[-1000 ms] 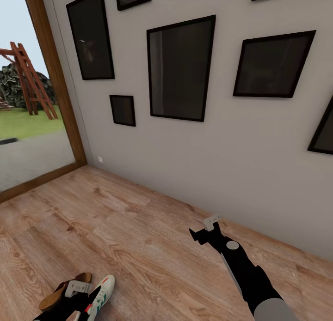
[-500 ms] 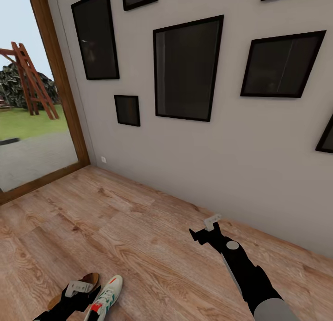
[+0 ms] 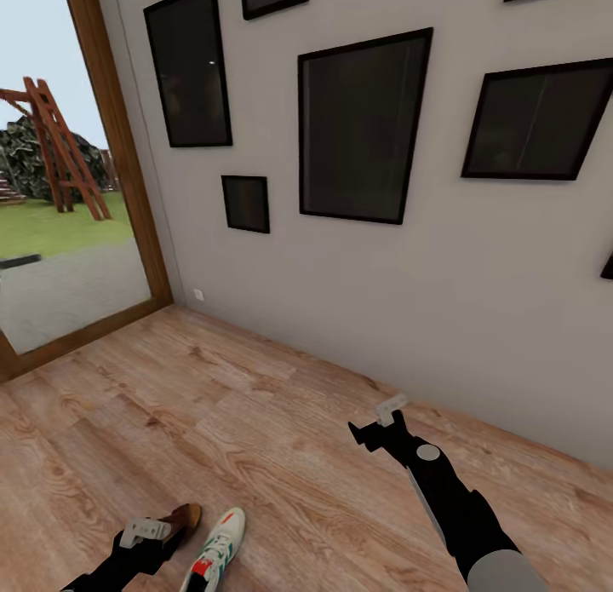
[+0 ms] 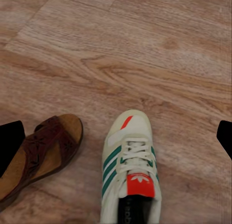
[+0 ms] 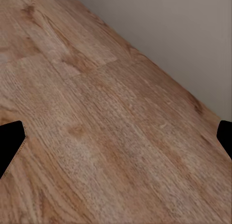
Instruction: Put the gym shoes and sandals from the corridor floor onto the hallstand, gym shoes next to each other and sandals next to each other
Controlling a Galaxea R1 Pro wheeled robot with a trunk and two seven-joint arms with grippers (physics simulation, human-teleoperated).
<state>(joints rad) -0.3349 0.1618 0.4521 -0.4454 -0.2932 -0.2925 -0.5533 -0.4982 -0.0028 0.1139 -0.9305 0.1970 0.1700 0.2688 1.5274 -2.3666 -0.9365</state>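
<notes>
One cream-white gym shoe (image 4: 130, 171) with green stripes lies on the corridor floor (image 3: 281, 422), toe pointing away from me. A brown sandal (image 4: 43, 156) lies right beside it. In the head view the gym shoe (image 3: 217, 548) and the sandal (image 3: 180, 520) sit at the bottom left. My left gripper (image 3: 149, 532) hovers over the sandal, open, and in the left wrist view its fingers (image 4: 9, 146) straddle both shoes without touching them. My right gripper (image 3: 375, 417) hangs open over bare floor near the wall. The hallstand is out of view.
A grey wall (image 3: 358, 302) with several black picture frames runs across the back. At the left a wood-framed glass door (image 3: 128, 192) looks out on a yard. Open plank floor stretches between the shoes and the wall.
The whole view has shifted, so the camera moved: wall, frames and shoes now sit further right in the picture. Both arms keep the same pose, and the shoes lie about as high in view as before.
</notes>
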